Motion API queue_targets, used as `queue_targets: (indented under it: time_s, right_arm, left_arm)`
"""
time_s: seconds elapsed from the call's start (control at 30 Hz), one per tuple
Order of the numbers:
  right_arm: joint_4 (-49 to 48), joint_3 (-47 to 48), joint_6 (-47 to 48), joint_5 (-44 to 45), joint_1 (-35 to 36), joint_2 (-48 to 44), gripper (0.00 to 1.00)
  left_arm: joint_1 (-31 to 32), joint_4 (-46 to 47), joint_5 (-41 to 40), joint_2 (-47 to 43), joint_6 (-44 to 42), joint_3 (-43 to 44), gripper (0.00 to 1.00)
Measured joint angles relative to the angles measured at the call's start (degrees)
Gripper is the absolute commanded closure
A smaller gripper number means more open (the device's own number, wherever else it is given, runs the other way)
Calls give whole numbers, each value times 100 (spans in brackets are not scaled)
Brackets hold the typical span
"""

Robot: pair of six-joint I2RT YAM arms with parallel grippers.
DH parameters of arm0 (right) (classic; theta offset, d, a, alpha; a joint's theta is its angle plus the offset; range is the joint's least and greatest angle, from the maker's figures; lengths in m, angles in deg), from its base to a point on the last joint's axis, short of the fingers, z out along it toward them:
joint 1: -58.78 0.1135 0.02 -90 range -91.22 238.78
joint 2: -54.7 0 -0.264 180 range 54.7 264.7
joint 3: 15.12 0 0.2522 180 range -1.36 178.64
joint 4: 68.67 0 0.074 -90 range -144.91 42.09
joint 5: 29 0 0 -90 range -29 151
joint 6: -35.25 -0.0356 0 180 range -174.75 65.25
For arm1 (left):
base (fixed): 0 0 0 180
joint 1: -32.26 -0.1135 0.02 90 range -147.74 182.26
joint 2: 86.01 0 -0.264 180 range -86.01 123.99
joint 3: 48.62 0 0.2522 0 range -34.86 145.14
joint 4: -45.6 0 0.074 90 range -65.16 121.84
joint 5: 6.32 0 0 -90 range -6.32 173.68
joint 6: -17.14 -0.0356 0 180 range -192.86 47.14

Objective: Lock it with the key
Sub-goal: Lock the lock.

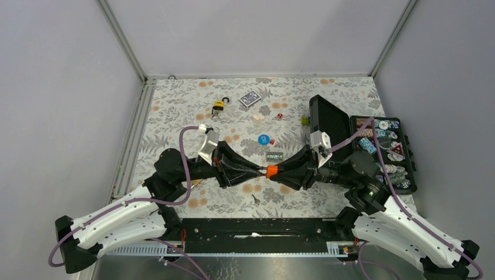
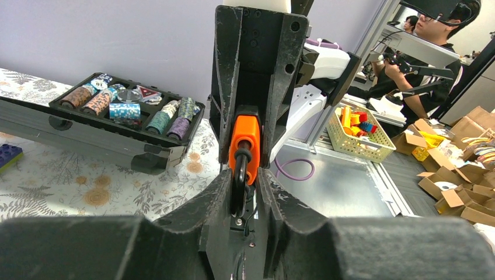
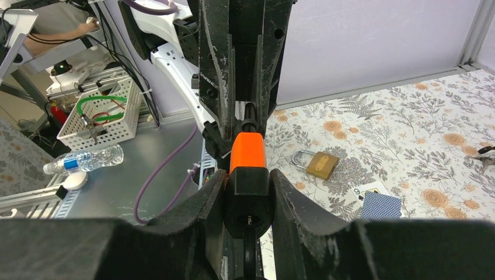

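The right end effector (image 3: 248, 195) is clamping the black base of the orange padlock (image 3: 247, 153), its jaws standing narrow around it. The left end effector (image 2: 242, 189) is sitting almost closed around a black piece (image 2: 239, 172) at the padlock's other end; I cannot tell if it is gripping. Both are meeting above the middle of the floral surface (image 1: 181, 111).

A robotics lab, set up for recording. The tabletop (image 1: 175, 105) sits in a booth of plain grey panels (image 1: 245, 35) on aluminium posts (image 1: 121, 41), with two cabled arms (image 1: 122, 216) bolted at its near edge. Beyond that edge, a person (image 2: 435, 23) in a headset works control handles. Around them are cardboard boxes (image 2: 461, 186), a yellow parts basket (image 2: 362, 131), a white wire basket (image 3: 102, 114) and a water bottle (image 3: 84, 160).
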Motion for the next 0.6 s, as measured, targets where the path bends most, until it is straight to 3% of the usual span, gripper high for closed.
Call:
queue_targets:
  time_s: [0.2,0.43,0.6]
  right_arm:
    - [-4,0,-63,72,0,-42,100]
    - [-42,0,-138,122,0,-92,100]
    - [-50,0,-146,122,0,-98,100]
  left_arm:
    - [0,0,9,46,4,37,70]
    - [0,-2,9,46,11,37,77]
    - [0,-2,13,46,9,37,72]
